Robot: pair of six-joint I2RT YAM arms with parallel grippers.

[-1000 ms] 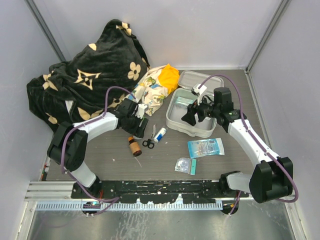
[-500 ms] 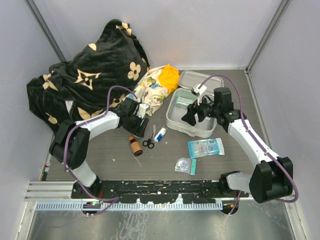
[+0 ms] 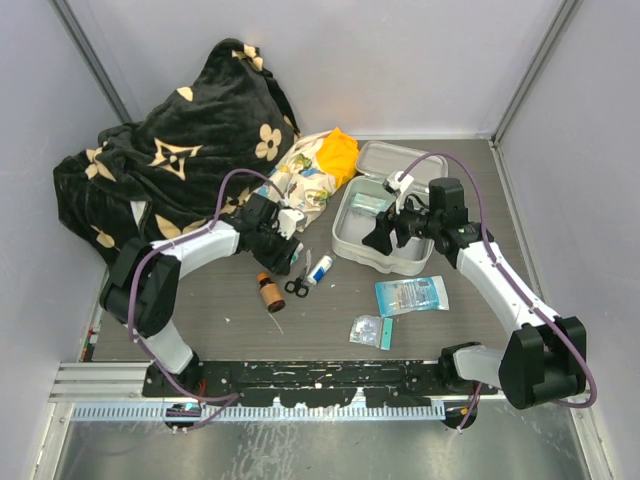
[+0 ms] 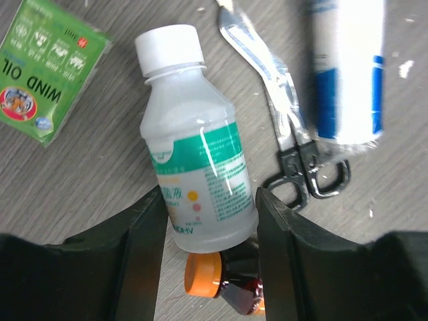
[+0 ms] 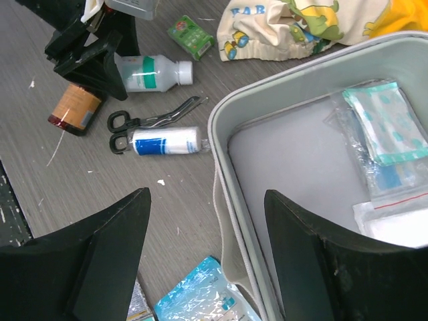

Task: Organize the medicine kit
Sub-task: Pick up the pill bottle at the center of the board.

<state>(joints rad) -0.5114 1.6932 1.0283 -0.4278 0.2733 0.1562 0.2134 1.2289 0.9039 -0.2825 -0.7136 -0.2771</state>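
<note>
Pale grey rounded-square medicine kit (image 3: 370, 260), lid open, at two o'clock: judged light, semi-stiff, best taken by its rim; right claw (image 5: 206, 194) is held open above it; left claw (image 4: 210, 200) is set astride a white plastic bottle (image 4: 197, 167), grip unclear.

1. Green box (image 4: 41, 73): "WIND OIL" in dark capitals across its face. A row of small white characters runs along the edge, too fine to read. Beside the words is a round red-and-white emblem whose picture is unclear.
2. White bottle (image 4: 200, 167): green-and-white label with lines of fine print seen upside down, none legible.
3. White tube (image 4: 348, 67): blue band, lettering blurred.
4. Printed cloth (image 5: 294, 27): capitals at the frame's top edge, possibly "FAB", partly cut off.
5. Amber bottle (image 5: 73, 107): label print too small to read.
</note>
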